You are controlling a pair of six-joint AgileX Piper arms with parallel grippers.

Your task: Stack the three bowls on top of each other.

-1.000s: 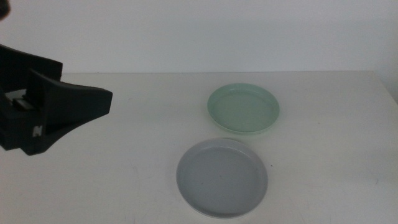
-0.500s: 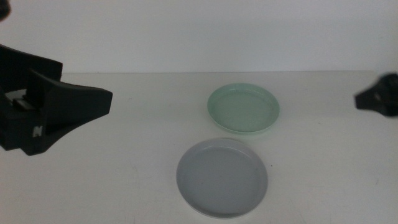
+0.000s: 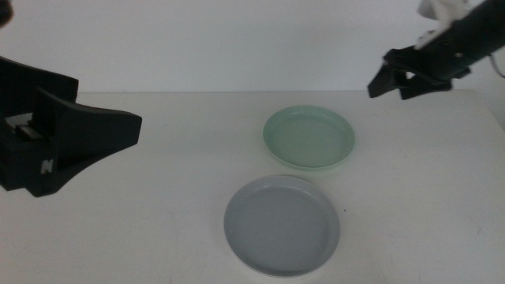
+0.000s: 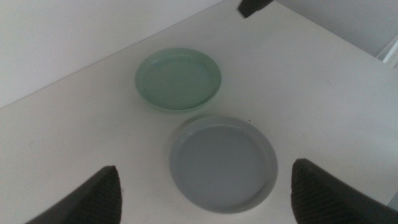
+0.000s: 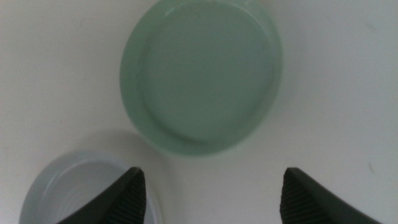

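The right tool (image 3: 390,79) has moved since half a second ago: then only its dark tip showed at the right edge of the middle view, level with the mint bowl; now the whole arm slants in from the upper right corner and the tool hangs high above the far right of the bench (image 3: 158,221), well apart from both bowls. 1 second ago it was not in the view at all. Its jaws are part open, holding nothing (the right wrist view shows them apart, with the mint bowl between and beyond them).

The left tool (image 3: 95,138) has not shifted over the 3 frames; it sits at the left side above the bench, its jaws spread wide and empty.

Only 2 bowls are visible, and neither has moved. The mint green bowl (image 3: 308,137) lies flat toward the far side of the bench; the grey bowl (image 3: 282,225) lies nearer the camera, just beside it, their rims close but apart. Both are round, shallow and plate-like with low upright rims and smooth matte surfaces. The bench is plain white and matte. The white bowl cannot be found in any view.
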